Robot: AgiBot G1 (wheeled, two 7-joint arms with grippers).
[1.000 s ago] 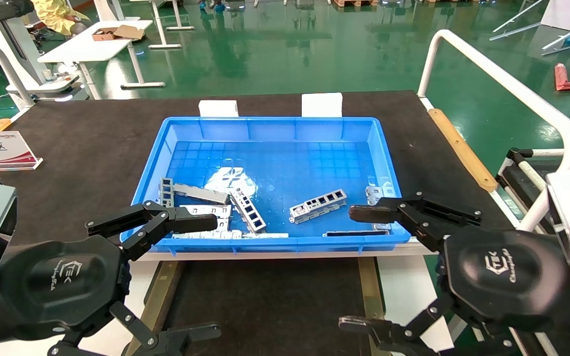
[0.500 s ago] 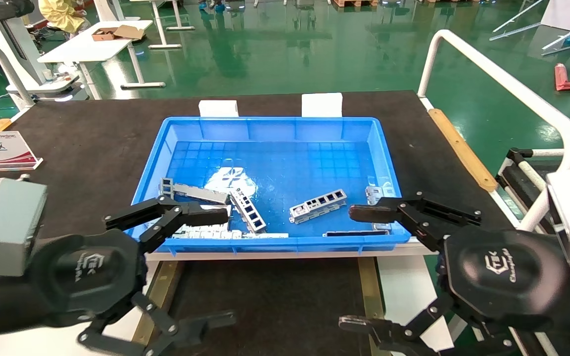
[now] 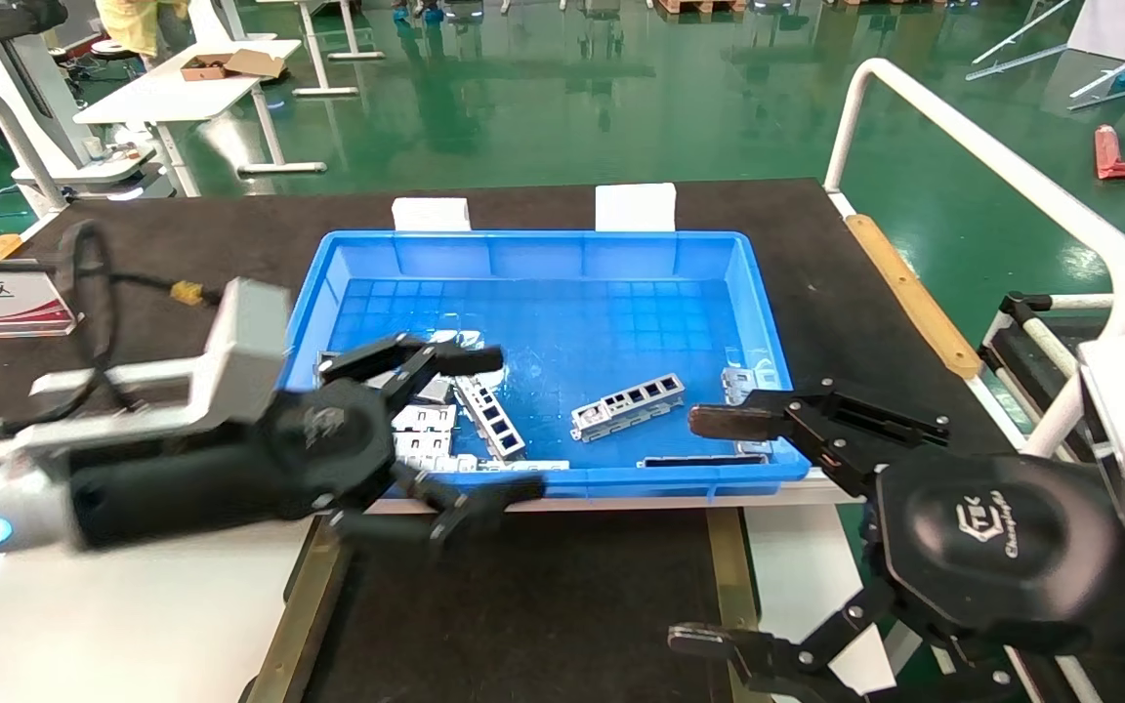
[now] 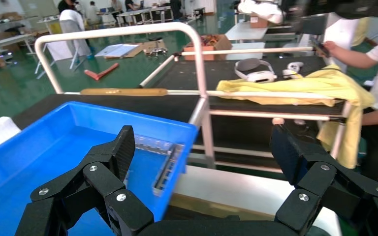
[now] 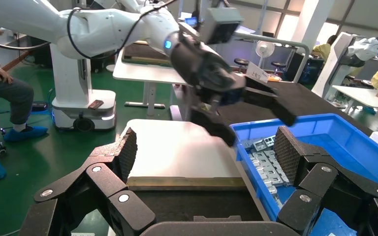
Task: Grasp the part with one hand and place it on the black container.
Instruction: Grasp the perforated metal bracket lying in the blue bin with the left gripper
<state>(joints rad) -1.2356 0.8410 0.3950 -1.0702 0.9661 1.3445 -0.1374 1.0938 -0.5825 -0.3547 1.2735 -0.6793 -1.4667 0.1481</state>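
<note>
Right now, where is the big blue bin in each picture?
Head view: the blue bin sits mid-table, with the open left tool straddling its near-left rim.
Left wrist view: one bin corner shows between the tool's fingers.
Right wrist view: the bin is seen past one finger, the left tool over its end.
Shared landmark: the grey metal parts inside.

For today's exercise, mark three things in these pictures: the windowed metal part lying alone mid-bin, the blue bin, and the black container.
the part [image 3: 627, 405]: head view, middle of its row of windows.
the blue bin [image 3: 543, 240]: head view, its far rim.
the black container [image 3: 543, 605]: head view, bare black surface between its rails.
</note>
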